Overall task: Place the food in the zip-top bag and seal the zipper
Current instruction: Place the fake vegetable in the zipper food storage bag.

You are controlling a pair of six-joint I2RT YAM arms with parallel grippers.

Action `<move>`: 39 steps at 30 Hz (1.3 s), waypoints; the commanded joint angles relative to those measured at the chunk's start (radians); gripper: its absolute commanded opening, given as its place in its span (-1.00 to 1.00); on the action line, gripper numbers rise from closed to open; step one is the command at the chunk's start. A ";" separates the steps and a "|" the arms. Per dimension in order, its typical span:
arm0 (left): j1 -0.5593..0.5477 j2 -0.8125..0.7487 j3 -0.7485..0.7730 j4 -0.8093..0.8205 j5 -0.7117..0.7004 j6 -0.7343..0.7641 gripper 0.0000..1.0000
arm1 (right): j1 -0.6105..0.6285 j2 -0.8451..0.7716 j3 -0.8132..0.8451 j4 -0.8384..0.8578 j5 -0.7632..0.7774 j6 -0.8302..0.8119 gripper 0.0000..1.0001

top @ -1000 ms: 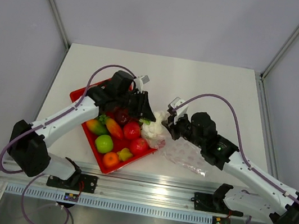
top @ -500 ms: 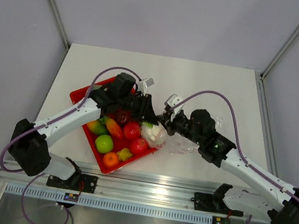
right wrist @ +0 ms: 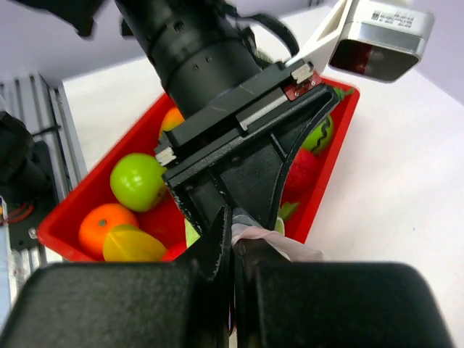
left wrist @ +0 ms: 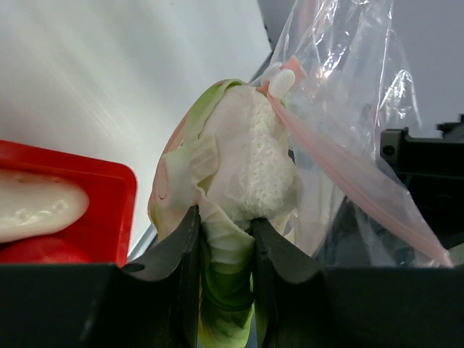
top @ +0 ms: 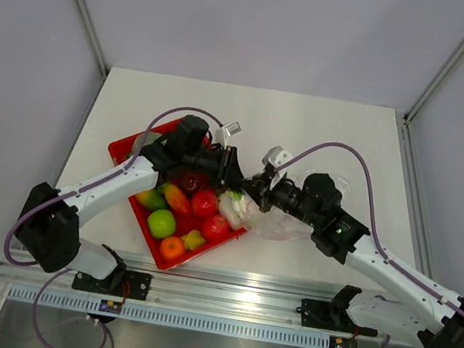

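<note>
My left gripper (top: 229, 182) is shut on a white and green toy cauliflower (left wrist: 235, 174), whose head pokes into the mouth of the clear zip-top bag (left wrist: 348, 145). The bag's pinkish-red zipper strip (left wrist: 348, 174) with its white slider (left wrist: 281, 81) lies across the cauliflower. My right gripper (right wrist: 233, 239) is shut on the bag's pink edge (right wrist: 272, 243), right against the left gripper. In the top view the bag (top: 285, 228) lies right of the red tray (top: 123, 146), which holds more food: green apple (top: 161, 223), orange (top: 172, 247), tomatoes (top: 204, 202).
The tray sits left of centre on the white table (top: 327, 132). The mounting rail (top: 222, 292) runs along the near edge. Grey walls with metal posts (top: 81, 0) enclose the table.
My left gripper has carried the cauliflower rightward to the bag's mouth. My right gripper has lifted the bag's edge and moved it left, meeting the left gripper.
</note>
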 commanded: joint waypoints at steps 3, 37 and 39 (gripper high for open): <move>0.008 -0.015 -0.067 0.263 0.145 -0.138 -1.00 | 0.012 -0.145 -0.100 0.319 0.008 0.083 -1.00; 0.109 -0.070 -0.245 0.990 0.246 -0.772 -1.00 | -0.001 -0.150 -0.312 0.551 0.140 0.143 -1.00; 0.111 -0.078 -0.251 0.913 0.237 -0.744 -1.00 | -0.002 -0.116 -0.306 0.604 0.131 0.151 -1.00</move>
